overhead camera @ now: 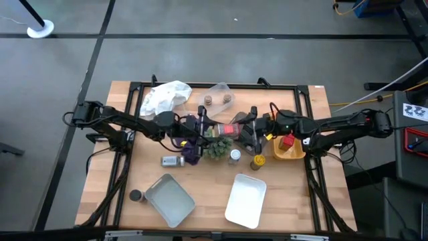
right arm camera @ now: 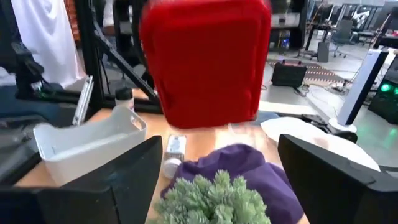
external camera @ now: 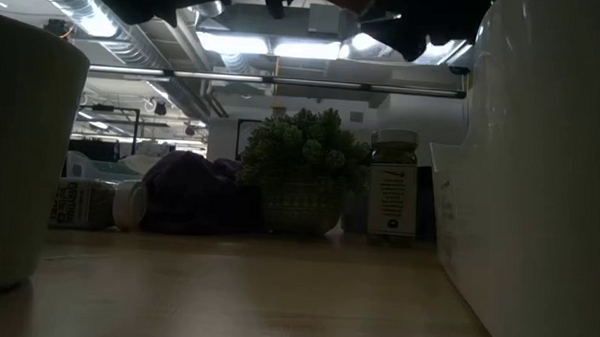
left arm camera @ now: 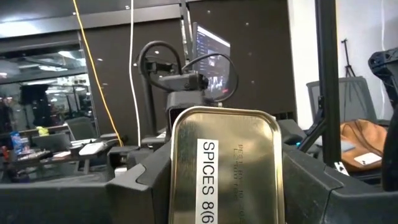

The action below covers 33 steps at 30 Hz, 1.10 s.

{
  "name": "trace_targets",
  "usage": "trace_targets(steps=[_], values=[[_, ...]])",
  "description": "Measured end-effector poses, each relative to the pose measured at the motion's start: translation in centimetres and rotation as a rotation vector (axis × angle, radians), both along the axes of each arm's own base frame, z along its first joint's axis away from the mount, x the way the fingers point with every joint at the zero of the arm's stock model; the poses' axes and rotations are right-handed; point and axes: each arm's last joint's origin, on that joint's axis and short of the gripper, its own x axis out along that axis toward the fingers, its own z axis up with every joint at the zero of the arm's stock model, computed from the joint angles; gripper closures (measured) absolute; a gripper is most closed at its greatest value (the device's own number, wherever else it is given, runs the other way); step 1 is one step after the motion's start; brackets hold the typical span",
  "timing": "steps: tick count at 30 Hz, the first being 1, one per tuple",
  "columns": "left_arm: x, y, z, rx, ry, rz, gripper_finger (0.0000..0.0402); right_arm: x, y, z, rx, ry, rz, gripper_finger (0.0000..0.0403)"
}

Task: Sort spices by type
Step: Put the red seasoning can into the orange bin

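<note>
A red spice tin hangs above the middle of the table, over the spiky green plant. My left gripper is shut on it from the table's left. The left wrist view shows the tin's gold underside, printed "SPICES". My right gripper stands open just right of the tin, a little lower than it. In the right wrist view the tin's red face sits beyond its spread fingers. Other spices stand or lie near the plant: a lying jar, a white-capped jar and a yellow jar. My left gripper pinches the tin by its two long side edges between its two fingers. The fingers come level from the table's left. The tin is lifted clear of the table and stands on edge, its gold underside toward my left wrist and its red face toward my right gripper.
A purple cloth lies beside the plant. A yellow bin at the right holds a red thing. A grey tray, a white tray and a black-capped jar sit near the front. Two brown-capped jars stand at the back.
</note>
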Motion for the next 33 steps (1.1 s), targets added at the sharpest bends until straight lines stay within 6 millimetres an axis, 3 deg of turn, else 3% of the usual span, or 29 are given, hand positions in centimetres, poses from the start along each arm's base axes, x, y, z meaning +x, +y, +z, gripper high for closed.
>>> trace_targets(steps=[7, 18, 33], values=[[0.0, 0.0, -0.2, -0.001, 0.017, -0.003, 0.0202, 0.0, 0.2, 0.5, 0.04, -0.047, 0.076, 0.0084], [0.1, 0.0, -0.3, 0.0, 0.027, -0.005, 0.0202, 0.0, 0.2, 1.4, 0.033, -0.138, 0.059, 0.0084], [0.1, 0.0, -0.3, 0.001, 0.027, -0.004, 0.0202, 1.6, 0.2, 0.5, 0.027, -0.211, 0.086, 0.0085]])
